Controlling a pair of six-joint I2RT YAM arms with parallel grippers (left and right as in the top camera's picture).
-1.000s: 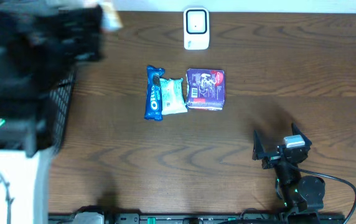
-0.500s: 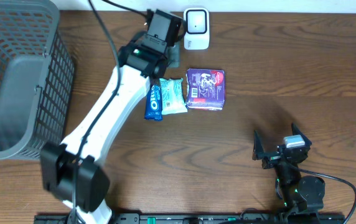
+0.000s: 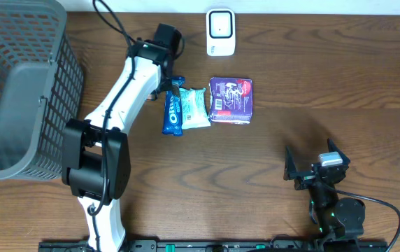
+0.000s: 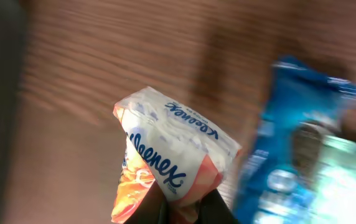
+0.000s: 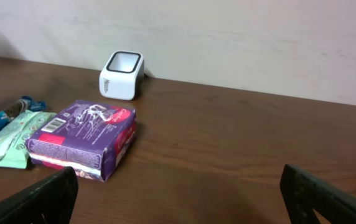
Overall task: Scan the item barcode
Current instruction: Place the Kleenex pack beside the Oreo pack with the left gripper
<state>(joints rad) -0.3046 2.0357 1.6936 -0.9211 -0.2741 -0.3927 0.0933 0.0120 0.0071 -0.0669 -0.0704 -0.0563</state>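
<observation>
- One wooden table (image 3: 326, 84) carries everything; a grey mesh basket (image 3: 60, 91) fills its far-left corner
- The left arm (image 3: 126, 84) stretches from the near edge up towards the scanner (image 3: 220, 31); its wrist hangs close to the row of goods
- A purple box (image 3: 231, 99) lies flat at the right end of that row; a pale green pack (image 3: 194, 107) sits between it and a blue Oreo pack (image 3: 173, 112), all three side by side
- The white scanner stands at the far edge, apart from the row
- The Kleenex pack (image 4: 172, 155) is off the table; the left gripper (image 4: 187, 202) is clamped on its lower end, with the Oreo pack just to its right in the wrist view
- The right gripper (image 3: 312, 162) rests near the front right; its fingers stand wide apart, holding nothing
</observation>
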